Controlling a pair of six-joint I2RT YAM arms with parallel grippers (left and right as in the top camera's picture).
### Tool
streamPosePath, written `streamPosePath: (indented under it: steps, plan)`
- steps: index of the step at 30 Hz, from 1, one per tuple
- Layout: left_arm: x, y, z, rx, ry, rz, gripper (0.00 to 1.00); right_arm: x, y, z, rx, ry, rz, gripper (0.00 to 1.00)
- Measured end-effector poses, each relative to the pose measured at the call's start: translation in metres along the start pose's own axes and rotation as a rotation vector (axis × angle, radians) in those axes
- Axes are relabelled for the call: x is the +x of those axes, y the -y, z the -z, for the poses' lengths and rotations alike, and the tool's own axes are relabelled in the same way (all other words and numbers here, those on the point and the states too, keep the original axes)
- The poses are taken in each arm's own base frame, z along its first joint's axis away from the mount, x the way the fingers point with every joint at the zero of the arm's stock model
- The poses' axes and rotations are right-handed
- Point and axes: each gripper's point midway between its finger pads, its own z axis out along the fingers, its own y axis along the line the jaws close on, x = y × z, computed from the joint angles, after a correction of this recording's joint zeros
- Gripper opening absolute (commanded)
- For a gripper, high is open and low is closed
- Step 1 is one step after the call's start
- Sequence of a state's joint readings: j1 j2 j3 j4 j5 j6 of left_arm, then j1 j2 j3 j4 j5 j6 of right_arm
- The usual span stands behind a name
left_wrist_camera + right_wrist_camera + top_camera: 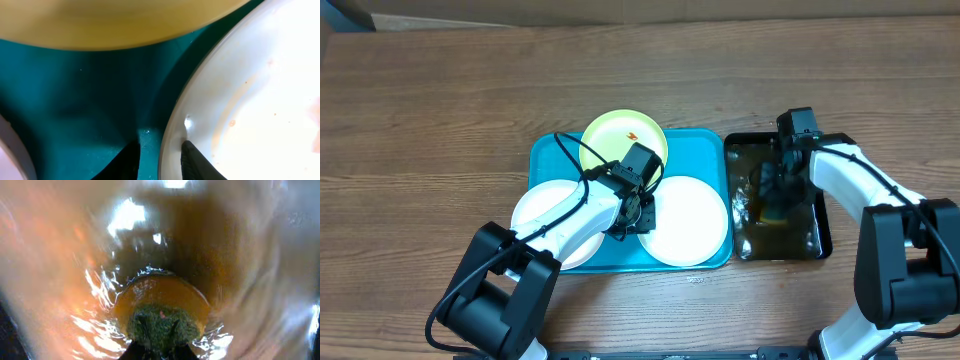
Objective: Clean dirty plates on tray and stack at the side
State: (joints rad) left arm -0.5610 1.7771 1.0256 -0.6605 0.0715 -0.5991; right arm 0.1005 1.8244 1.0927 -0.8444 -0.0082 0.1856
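Sponge (160, 310) clamped in R hand (156, 352), in black tray (800, 238), L hand (160, 162) astride white plate (260, 100) rim (grip unclear)

The tray (548, 158) is turquoise, plates (692, 222) white and yellow-green, sponge (161, 305) orange-green.

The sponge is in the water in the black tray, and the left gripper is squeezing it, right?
No. The right gripper squeezes the sponge in the water in the black tray, as the overhead view shows. The left gripper is at a white plate.
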Motion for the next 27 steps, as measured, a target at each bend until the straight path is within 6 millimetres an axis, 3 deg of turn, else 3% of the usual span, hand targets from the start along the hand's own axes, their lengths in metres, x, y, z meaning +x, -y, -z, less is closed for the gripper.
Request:
streamPosePath:
  steps: [4,6,8,10,12,15,19,21,27]
  plan:
    - [0.000,0.000,0.000,0.000,0.000,0.000,0.30,0.023,0.011,0.008,0.050,-0.109,-0.009,0.08]
    - [0.000,0.000,0.000,0.000,0.000,0.000,0.30,0.029,0.015,0.012,0.069,-0.137,-0.021,0.26]
    - [0.000,0.000,0.000,0.000,0.000,0.000,0.29,0.034,0.018,0.013,0.085,-0.157,-0.035,0.56]
    - [0.000,0.000,0.000,-0.001,0.000,0.000,0.29,0.036,0.019,0.014,0.090,-0.167,-0.039,0.67]
    - [0.000,0.000,0.000,0.000,0.000,0.000,0.29,0.034,0.019,0.016,0.090,-0.165,-0.047,0.70]
    - [0.000,0.000,0.000,-0.001,0.000,0.002,0.25,0.023,0.017,0.029,0.084,-0.146,-0.056,0.73]
    - [0.000,0.000,0.000,0.000,0.000,0.002,0.04,-0.009,0.015,0.060,0.063,-0.071,-0.075,0.80]
    - [0.000,0.001,0.000,0.006,-0.002,-0.004,0.04,-0.028,0.016,0.079,0.049,-0.017,-0.101,1.00]
    - [0.001,0.000,0.005,0.009,-0.029,0.008,0.04,-0.052,0.034,0.114,0.037,0.049,-0.160,1.00]
